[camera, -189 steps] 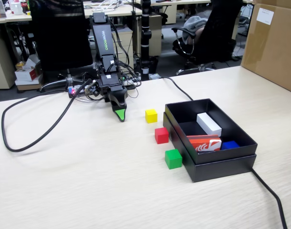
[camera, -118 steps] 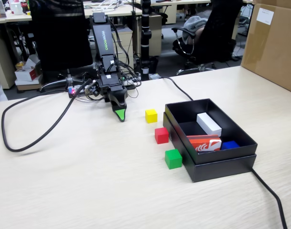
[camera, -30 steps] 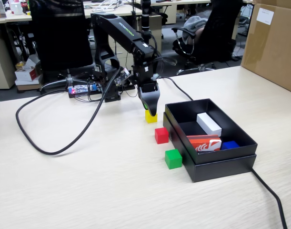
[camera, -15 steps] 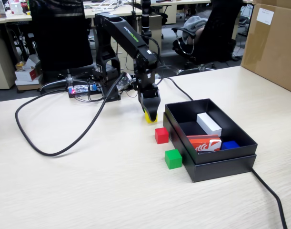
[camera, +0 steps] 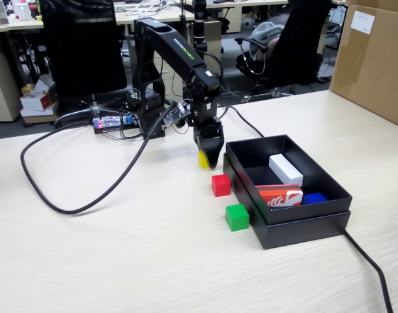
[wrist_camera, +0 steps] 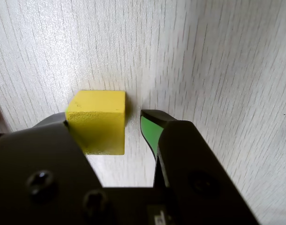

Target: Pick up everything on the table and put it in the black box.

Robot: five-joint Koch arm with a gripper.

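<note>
Tabletop point(camera: 120, 254): pale beige wood-grain laminate, wide and flat.
Yellow cube point(wrist_camera: 97, 121): resting on tabletop, left of the black box corner in the fixed view.
Red cube point(camera: 221, 185): just beside box wall.
Green cube point(camera: 237, 217): near box wall.
Black box point(camera: 303, 225): shallow, stepped rim.
Black cable point(camera: 49, 189): looped across the surface.
Brown carton point(camera: 371, 62): far right edge.

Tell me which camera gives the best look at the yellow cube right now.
The wrist view: the yellow cube is left of centre, sitting between the open tool jaws. In the fixed view only a sliver of the cube shows beside the lowered tool.
</note>
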